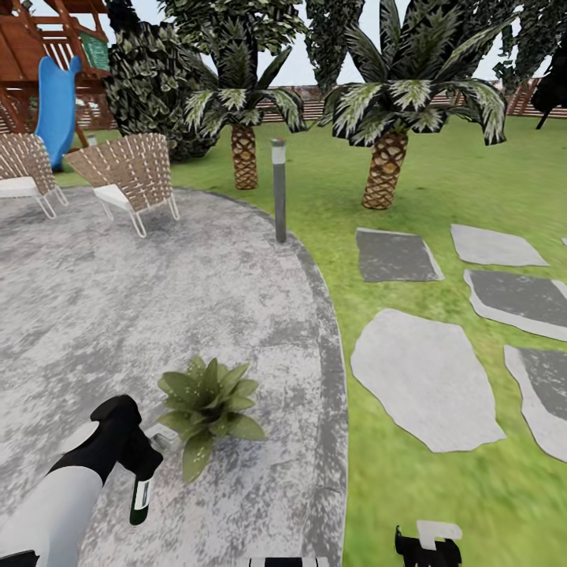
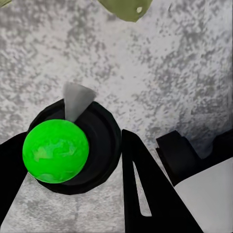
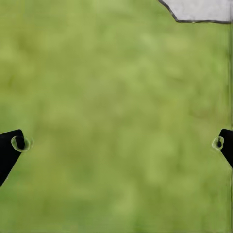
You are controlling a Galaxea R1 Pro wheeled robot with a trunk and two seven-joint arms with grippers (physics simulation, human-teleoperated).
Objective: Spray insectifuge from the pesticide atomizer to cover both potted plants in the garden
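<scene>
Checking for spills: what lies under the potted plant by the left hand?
Mottled grey paving of the patio shows all around the potted plant. Its leaves cover its pot and the ground directly beneath. The left hand holds the pesticide atomizer beside it.

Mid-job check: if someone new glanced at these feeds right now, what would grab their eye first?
Probably the left gripper shut on the pesticide atomizer, low at the head view's left, right beside a potted plant on the grey patio. Next, the bright blue slide far left, and the two palms on the lawn beyond.
</scene>
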